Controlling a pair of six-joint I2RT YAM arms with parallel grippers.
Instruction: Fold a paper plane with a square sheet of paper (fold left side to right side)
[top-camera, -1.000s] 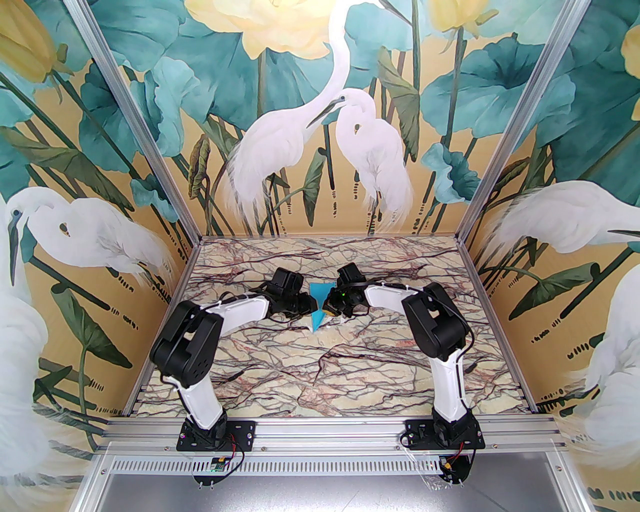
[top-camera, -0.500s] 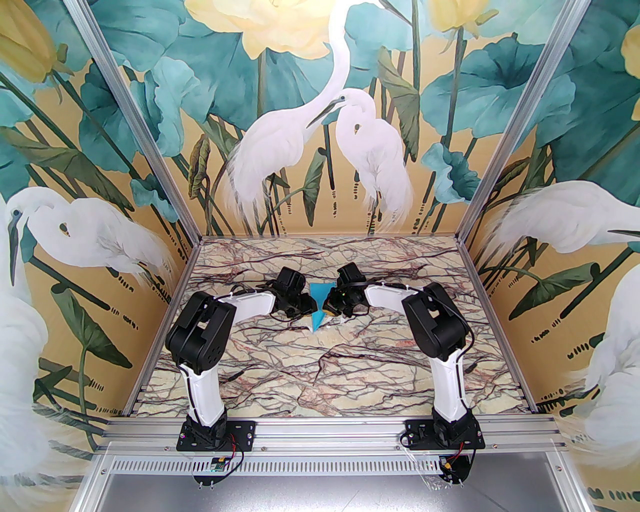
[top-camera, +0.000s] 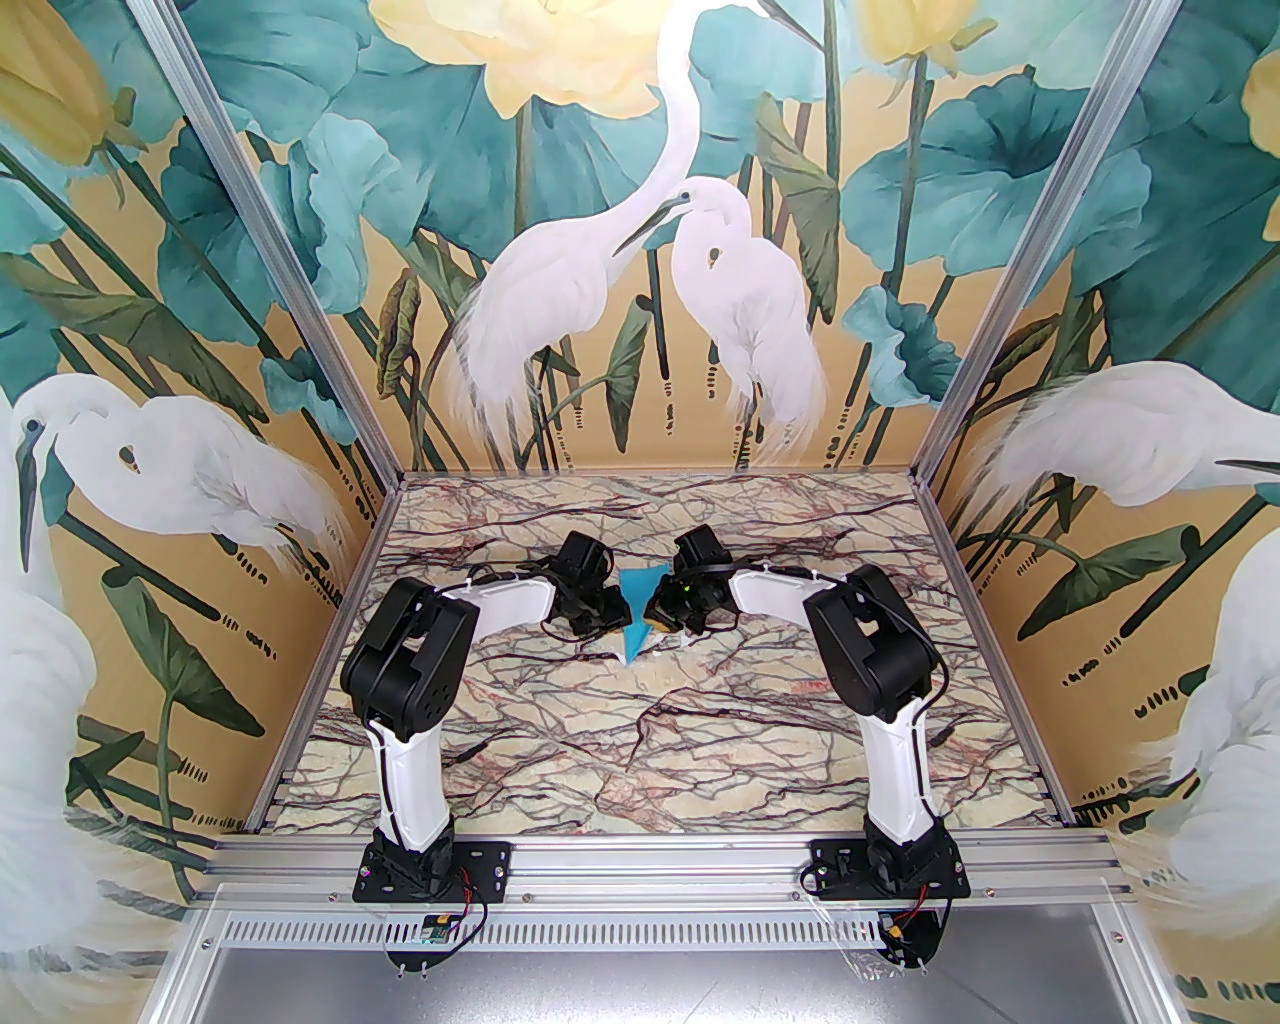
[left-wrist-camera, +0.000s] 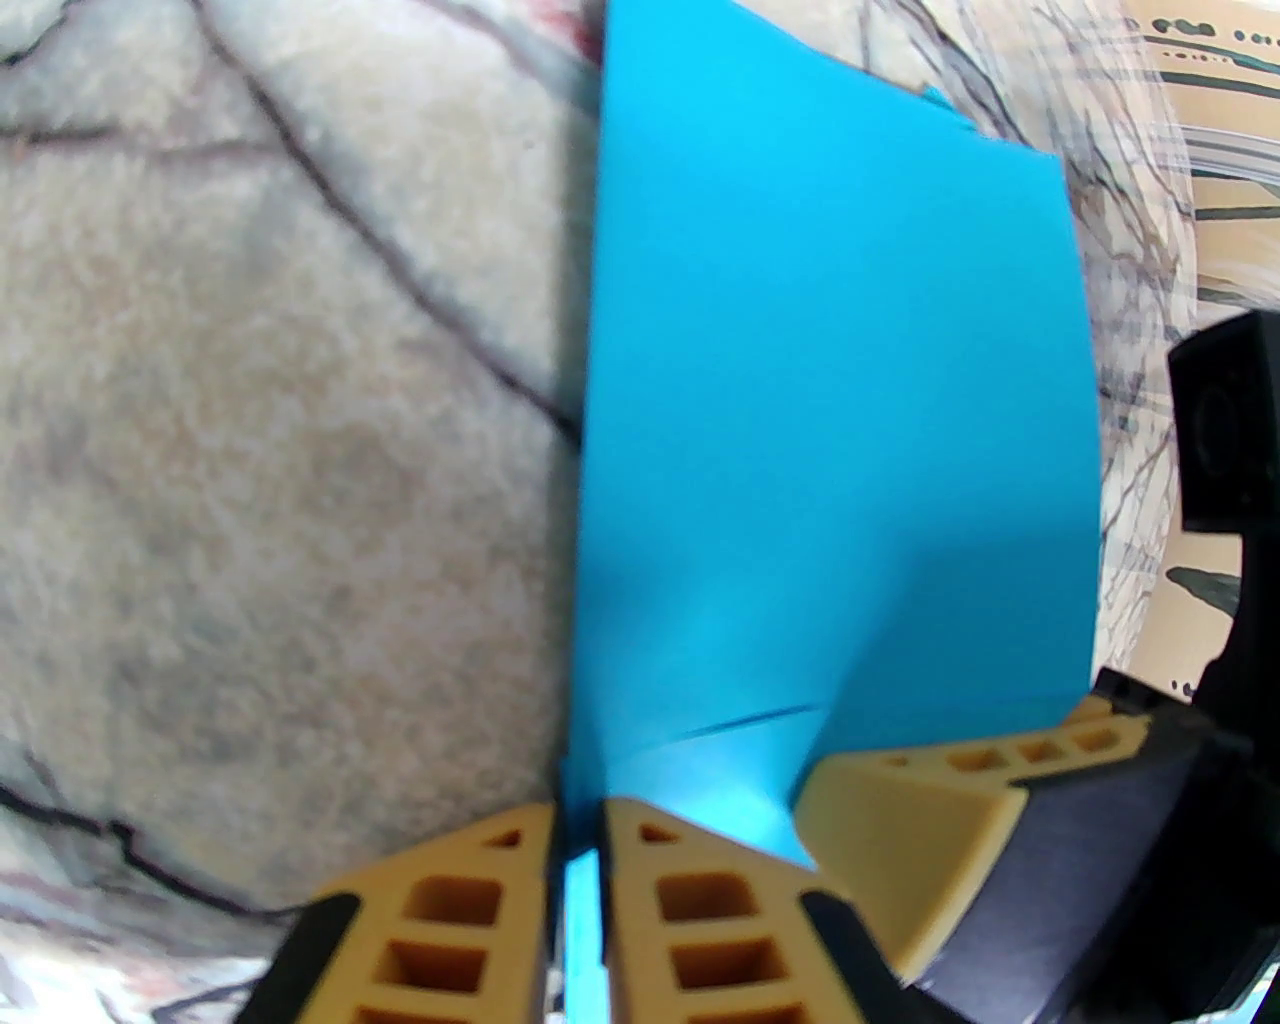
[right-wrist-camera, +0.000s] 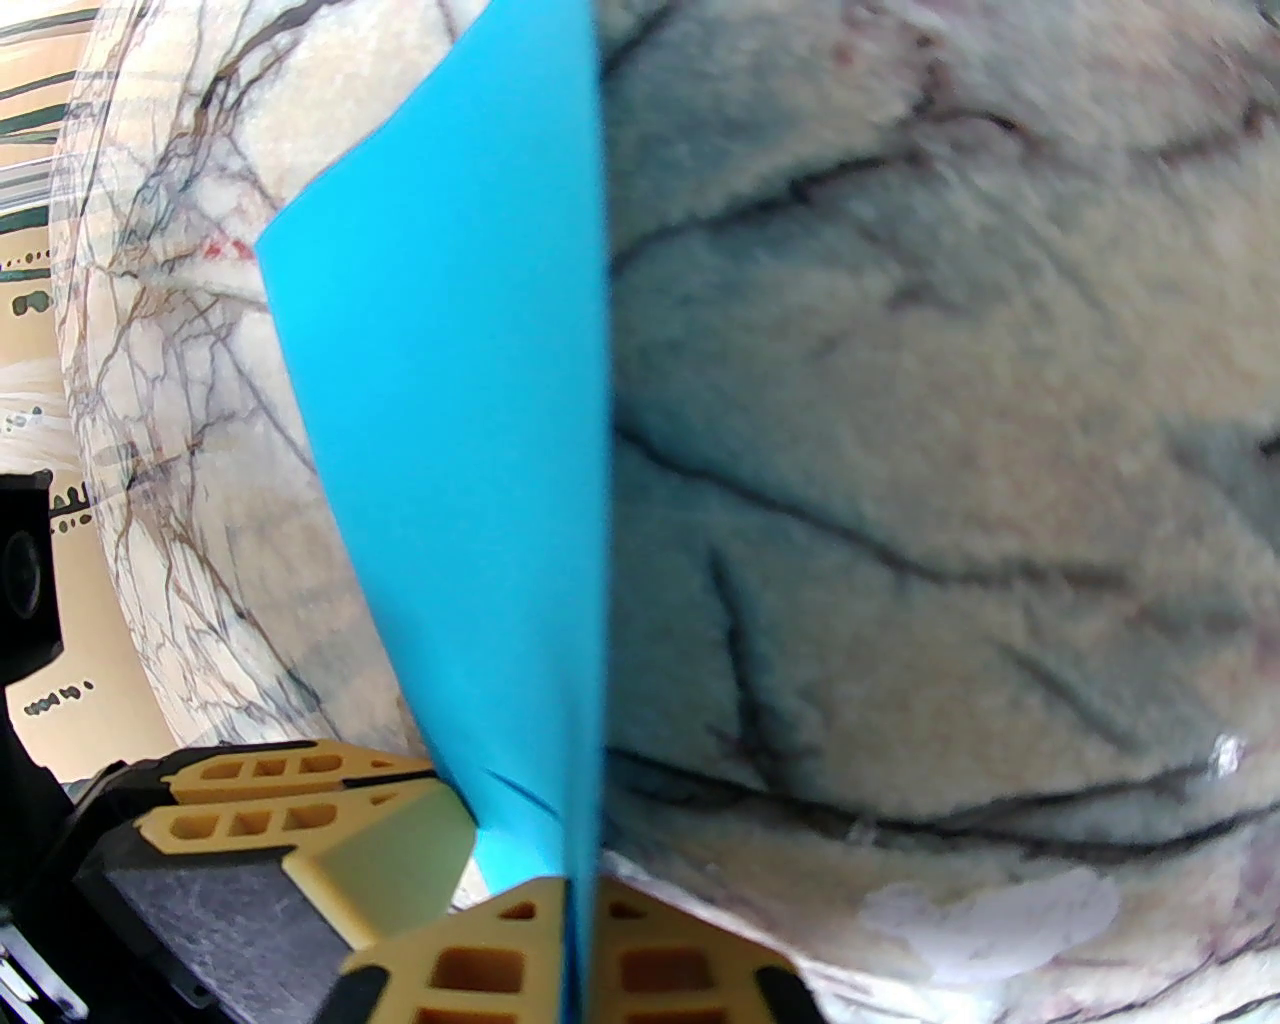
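Observation:
The square sheet of paper is folded into a slim cyan-blue paper plane (top-camera: 637, 584), held upright on its edge over the middle of the marble table (top-camera: 640, 740), pointed end toward the arms. My left gripper (top-camera: 621, 608) is shut on it from the left and my right gripper (top-camera: 653, 608) from the right. In the left wrist view the plane (left-wrist-camera: 830, 450) fans away from my shut left gripper (left-wrist-camera: 578, 900), with the right gripper's fingers (left-wrist-camera: 900, 810) beside it. In the right wrist view the plane (right-wrist-camera: 460, 400) runs up from my right gripper (right-wrist-camera: 572, 965).
A small white scrap (right-wrist-camera: 990, 920) lies on the table just right of the right gripper. Mural walls close in the table on three sides, and an aluminium rail (top-camera: 660, 860) runs along the near edge. Open tabletop lies between the arms and the plane.
The left arm's elbow has swung right and forward, and its wrist has turned at the plane. The right arm and the plane have hardly moved.

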